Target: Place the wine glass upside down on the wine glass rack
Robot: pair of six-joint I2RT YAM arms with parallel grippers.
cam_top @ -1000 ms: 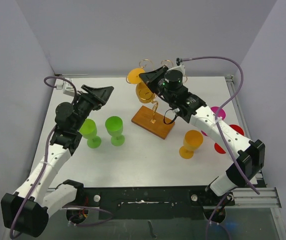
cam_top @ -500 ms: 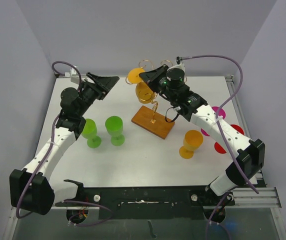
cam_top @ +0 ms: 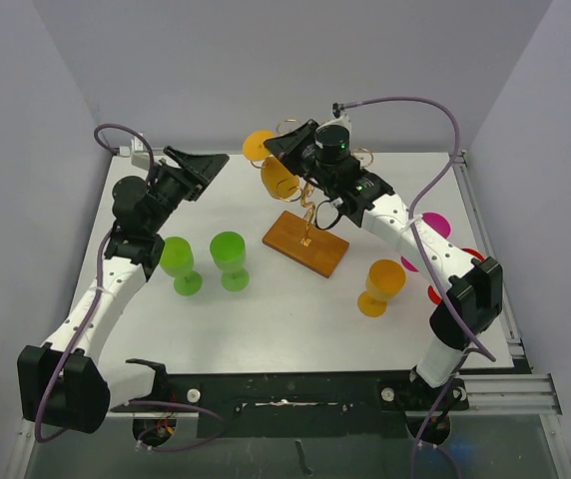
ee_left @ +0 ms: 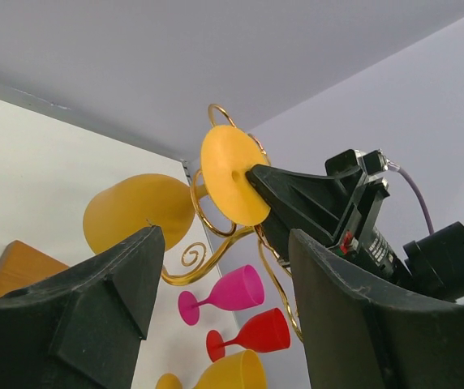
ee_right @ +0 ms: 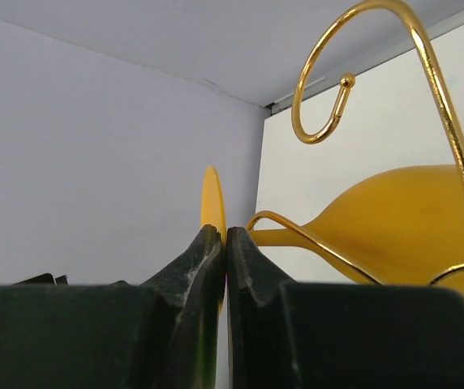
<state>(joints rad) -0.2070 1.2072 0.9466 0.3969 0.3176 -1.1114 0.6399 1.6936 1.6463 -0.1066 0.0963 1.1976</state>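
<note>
Where pale grey walls (cam_top: 216, 60) close around three sides of the white tabletop (cam_top: 266, 309), the right tool (cam_top: 272, 150) is clamped on the foot of the yellow wine glass (cam_top: 280, 180). The glass is held upside down among the gold curls of the wine glass rack (cam_top: 305, 242). The left tool (cam_top: 208, 162) hangs raised, fingers apart.

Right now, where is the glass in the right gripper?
Top view: the wine glass hangs upside down at the far centre, among the rack's gold arms, its foot pinched by the right gripper.
</note>
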